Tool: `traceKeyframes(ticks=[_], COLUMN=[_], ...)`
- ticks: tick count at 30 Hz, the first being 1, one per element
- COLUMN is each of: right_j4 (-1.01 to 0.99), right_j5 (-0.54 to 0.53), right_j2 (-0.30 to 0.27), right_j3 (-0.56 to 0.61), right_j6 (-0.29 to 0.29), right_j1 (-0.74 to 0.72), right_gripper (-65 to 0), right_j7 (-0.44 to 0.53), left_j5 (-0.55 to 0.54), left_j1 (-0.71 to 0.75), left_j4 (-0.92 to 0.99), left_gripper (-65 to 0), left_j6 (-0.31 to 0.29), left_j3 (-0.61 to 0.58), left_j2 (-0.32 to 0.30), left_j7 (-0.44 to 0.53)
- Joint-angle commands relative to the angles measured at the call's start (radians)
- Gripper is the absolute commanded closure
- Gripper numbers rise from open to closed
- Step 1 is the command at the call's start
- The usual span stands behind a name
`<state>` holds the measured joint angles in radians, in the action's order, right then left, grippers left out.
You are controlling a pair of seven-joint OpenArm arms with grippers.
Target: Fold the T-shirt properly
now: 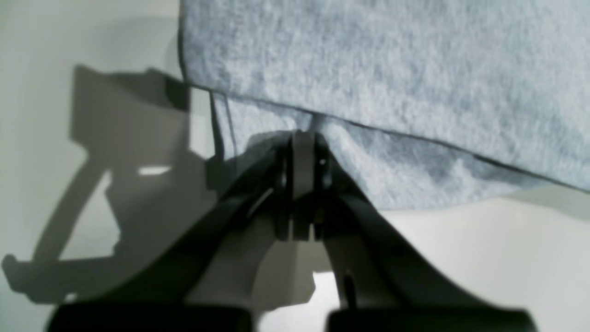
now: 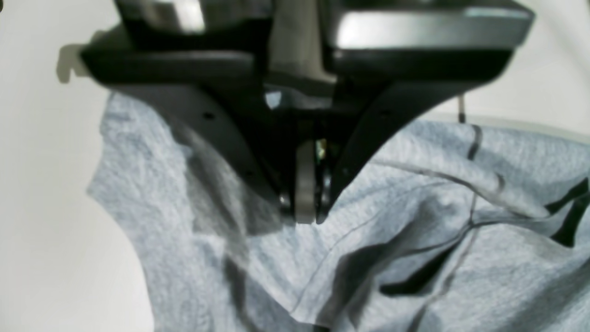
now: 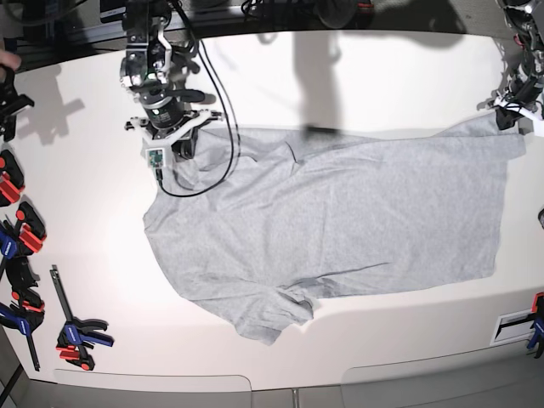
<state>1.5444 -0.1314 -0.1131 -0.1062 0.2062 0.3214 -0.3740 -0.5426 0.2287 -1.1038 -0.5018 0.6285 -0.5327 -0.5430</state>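
Pinching cloth in both hands is how I stand at this moment. My left gripper [image 1: 302, 138], low in the middle of its wrist view, has its dark jaws pressed together on a fold at the edge of the large light heather-grey short-sleeved cotton T-shirt [image 3: 340, 229]; a hem line runs across the frame just above the tips. In the base view that gripper [image 3: 508, 115] sits at the far right, upper part of the frame, at the shirt's top right corner.

My right gripper [image 2: 304, 216] comes down from the top of its wrist view with jaws drawn narrow onto rumpled grey cloth, and in the base view it [image 3: 166, 136] is at the upper left, over the shirt's top left corner. I judge it to be holding fabric, though the blur hides the exact pinch.

Spread out from my hands, the shirt lies mostly flat and plain side up across the middle of the white table [image 3: 85, 221], one sleeve bunched at the lower centre.

It should handle as light, limp and not slippery: it will sag and drag between my grips, and creases will travel with it. Corners and hems, where the cloth is doubled, look like the surest places to hold.
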Motion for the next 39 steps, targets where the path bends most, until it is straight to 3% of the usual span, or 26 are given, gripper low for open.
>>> traceKeyframes(ticks=[1, 9, 23, 30, 34, 39], right_j4=[-0.002, -0.002, -0.002, -0.002, -0.002, -0.002], right_j5=[0.024, 0.024, 0.024, 0.016, 0.016, 0.016], right_j2=[-0.013, -0.049, -0.151, -0.22, -0.225, -0.225], right_j3=[-0.005, -0.005, -0.006, -0.006, -0.005, -0.005], right_j6=[-0.023, -0.023, -0.021, -0.016, -0.014, -0.013], right_j1=[0.006, 0.009, 0.018, 0.043, 0.042, 0.042], right_gripper=[0.0, 0.0, 0.0, 0.0, 0.0, 0.0], right_j7=[-0.054, -0.071, -0.129, -0.124, -0.124, -0.124], left_j5=[0.019, 0.018, 0.02, -0.002, -0.087, -0.098], left_j1=[0.006, 0.018, 0.097, 0.137, 0.137, 0.137], left_j4=[-0.001, -0.001, -0.001, -0.002, -0.006, -0.046], left_gripper=[0.0, 0.0, 0.0, 0.0, 0.0, 0.0], left_j6=[0.008, 0.009, 0.009, 0.009, 0.009, 0.002], left_j3=[0.005, 0.005, 0.005, 0.005, 0.005, 0.005], left_j2=[-0.029, -0.11, -0.123, -0.167, -0.182, -0.186], left_j7=[-0.035, -0.06, -0.078, -0.074, -0.071, -0.133])
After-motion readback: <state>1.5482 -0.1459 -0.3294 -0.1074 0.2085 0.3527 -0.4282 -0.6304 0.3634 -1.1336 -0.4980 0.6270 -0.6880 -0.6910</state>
